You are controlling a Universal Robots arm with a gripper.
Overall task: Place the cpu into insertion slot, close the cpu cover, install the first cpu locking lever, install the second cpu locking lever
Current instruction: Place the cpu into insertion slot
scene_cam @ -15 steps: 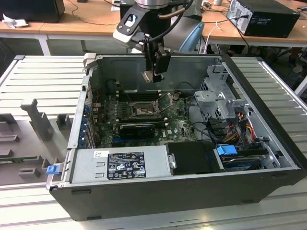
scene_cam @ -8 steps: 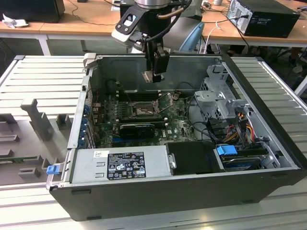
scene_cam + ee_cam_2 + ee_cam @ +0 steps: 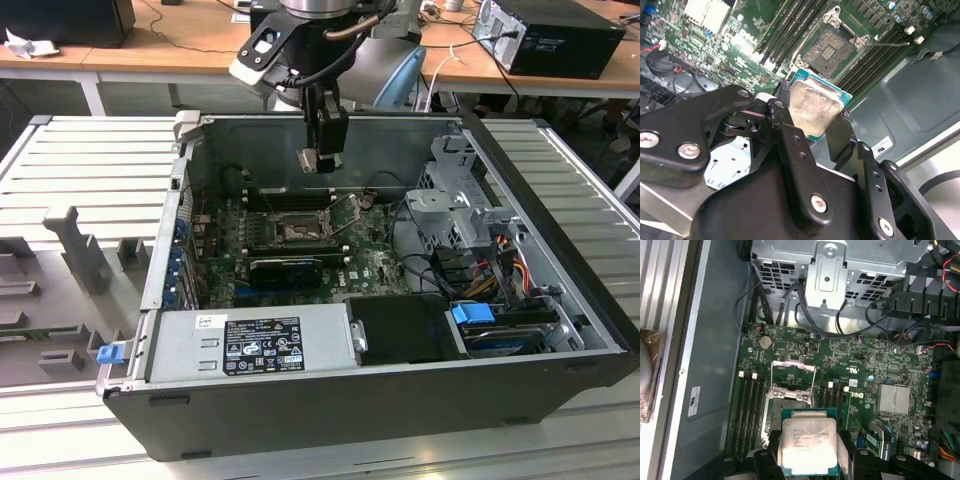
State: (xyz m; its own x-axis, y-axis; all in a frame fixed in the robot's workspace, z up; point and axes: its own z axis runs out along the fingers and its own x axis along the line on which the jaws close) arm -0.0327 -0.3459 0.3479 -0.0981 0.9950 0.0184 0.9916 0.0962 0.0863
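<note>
My gripper (image 3: 316,160) hangs over the open computer case, shut on the cpu (image 3: 308,161). In both wrist views the cpu (image 3: 813,106) (image 3: 807,441) is a pale silvery square on a green carrier, pinched by its edges between black fingers (image 3: 783,114) (image 3: 846,446). It is held in the air, apart from the board. The insertion slot (image 3: 784,407) (image 3: 832,47) (image 3: 300,230) lies bare below it, a dark square socket on the green board. The cpu cover (image 3: 793,374) stands swung open at the socket's far edge.
Black memory slots (image 3: 750,396) flank the socket on both sides. A metal drive cage (image 3: 840,265) with cables stands beyond the board. A silver heat sink (image 3: 895,398), a long black card (image 3: 285,270) and the power supply (image 3: 250,340) are also inside the case.
</note>
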